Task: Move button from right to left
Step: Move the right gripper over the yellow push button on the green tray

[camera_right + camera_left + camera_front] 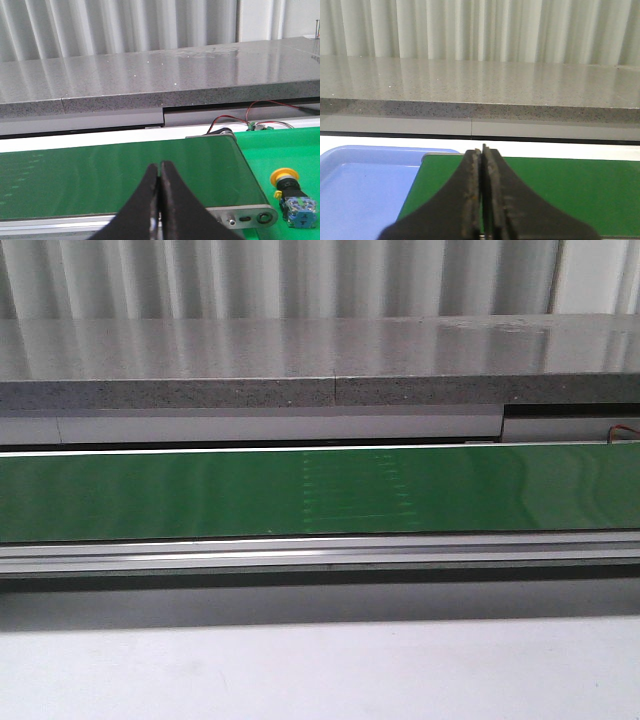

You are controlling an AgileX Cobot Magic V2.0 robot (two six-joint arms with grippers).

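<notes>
your right gripper (159, 172) is pressed closed over the green belt (115, 175); the button (291, 196) lies apart, past the belt's end. left gripper (483, 155) closed too.

The button (291, 196) shows only in the right wrist view: a small push-button part with a round yellow collar at one end, a black middle section, and a blue-grey squarish block at the other end. It lies tipped on its side rather than standing on its block, with the yellow collar pointing away from the camera and the block nearer to it. It rests on a green surface just beyond the end of the green belt (125, 172), apart from it.
</notes>
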